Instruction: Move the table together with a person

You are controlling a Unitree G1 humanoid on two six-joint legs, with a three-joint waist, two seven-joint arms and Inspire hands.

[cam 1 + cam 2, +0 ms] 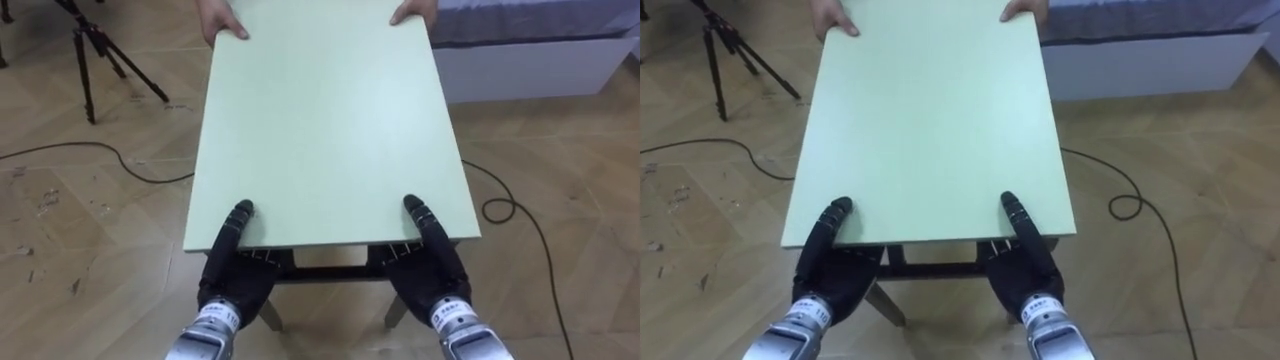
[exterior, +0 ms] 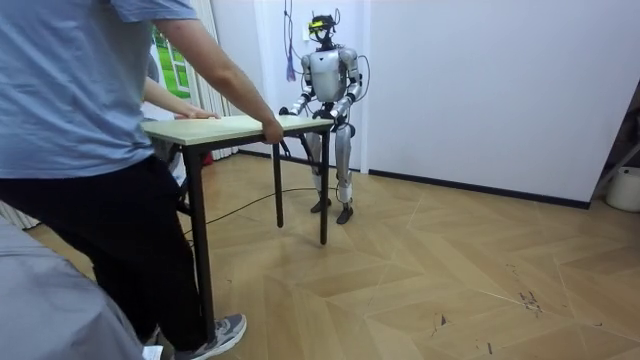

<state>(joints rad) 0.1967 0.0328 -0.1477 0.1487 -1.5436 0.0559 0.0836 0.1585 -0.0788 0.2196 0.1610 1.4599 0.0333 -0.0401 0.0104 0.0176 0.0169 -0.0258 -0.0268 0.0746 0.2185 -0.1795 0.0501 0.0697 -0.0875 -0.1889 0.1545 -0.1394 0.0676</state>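
here, pale green table (image 1: 320,130) over herringbone wood floor (image 1: 80,200), white walls (image 2: 480,80)

Near edge of table (image 1: 330,120) taken at both corners: left hand (image 1: 232,262) and right hand (image 1: 430,262) clamped there, thumbs on top. Open stretch of edge between them. Far edge blocked the same way by person's hands (image 1: 222,22) (one per corner). Tabletop bare, free to pass over. Left of table: tripod (image 1: 100,50) near the far corner, cable (image 1: 60,146) across the floor below it. Right of table: bed (image 1: 530,60) close to the far corner, cable loop (image 1: 484,210) just off the near corner. In room view: wall (image 2: 480,80) near behind the robot, open floor (image 2: 450,270) toward the room view's right.
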